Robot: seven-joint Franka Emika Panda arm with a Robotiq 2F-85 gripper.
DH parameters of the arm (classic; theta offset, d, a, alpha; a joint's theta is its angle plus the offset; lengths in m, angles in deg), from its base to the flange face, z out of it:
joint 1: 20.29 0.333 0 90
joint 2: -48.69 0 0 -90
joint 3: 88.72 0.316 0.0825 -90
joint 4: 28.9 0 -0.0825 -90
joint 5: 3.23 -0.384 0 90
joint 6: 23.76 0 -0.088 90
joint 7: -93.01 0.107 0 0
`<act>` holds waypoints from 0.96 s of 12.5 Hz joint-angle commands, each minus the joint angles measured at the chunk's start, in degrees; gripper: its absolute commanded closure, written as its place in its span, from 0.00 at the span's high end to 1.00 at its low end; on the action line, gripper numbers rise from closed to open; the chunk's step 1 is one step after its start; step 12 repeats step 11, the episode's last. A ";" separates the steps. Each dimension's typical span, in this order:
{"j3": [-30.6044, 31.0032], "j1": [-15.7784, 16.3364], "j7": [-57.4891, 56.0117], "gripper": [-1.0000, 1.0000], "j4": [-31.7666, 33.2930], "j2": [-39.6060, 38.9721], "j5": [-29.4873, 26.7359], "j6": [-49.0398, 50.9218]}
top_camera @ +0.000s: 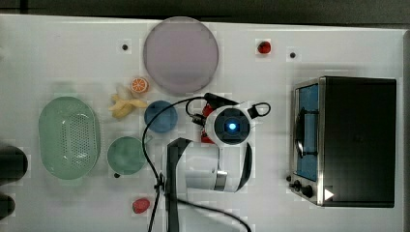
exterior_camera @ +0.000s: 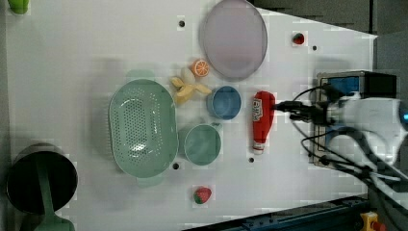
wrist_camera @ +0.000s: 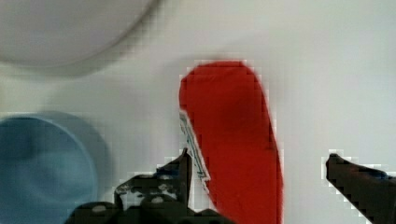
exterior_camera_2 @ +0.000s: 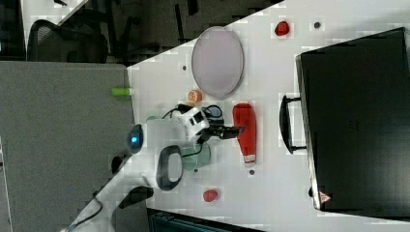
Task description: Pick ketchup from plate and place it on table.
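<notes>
The fingers (wrist_camera: 182, 168) stand spread wide, one on each side of the ketchup (exterior_camera: 262, 120), not clamping it. The bottle lies flat on the table (exterior_camera: 72, 57), off the plate (exterior_camera: 234, 38), beside the blue bowl (exterior_camera: 224, 102). Its long axis runs crosswise between the fingers, so the gripper (wrist_camera: 257, 170) can lift straight away.

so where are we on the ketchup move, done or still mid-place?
Looks basically done. The ketchup lies on its side on the table, well off the plate, which is bare. In hand: nothing. The gripper is open, one finger on each side of the bottle, with a gap visible on at least one side in the wrist view. Left: probably just backing the arm away; the bottle sits beside the blue bowl.
</notes>
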 commanded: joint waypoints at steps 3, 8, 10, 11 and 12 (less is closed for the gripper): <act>0.82 -0.16 21.86 1.00 -11.87 12.21 -0.13 19.83; 0.99 0.35 31.44 1.00 -25.14 16.39 0.07 39.96; 0.66 0.30 32.25 1.00 -29.05 16.74 0.24 45.68; 0.58 0.23 33.55 1.00 -30.68 16.74 0.88 46.97; 0.58 0.23 33.55 1.00 -30.68 16.74 0.88 46.97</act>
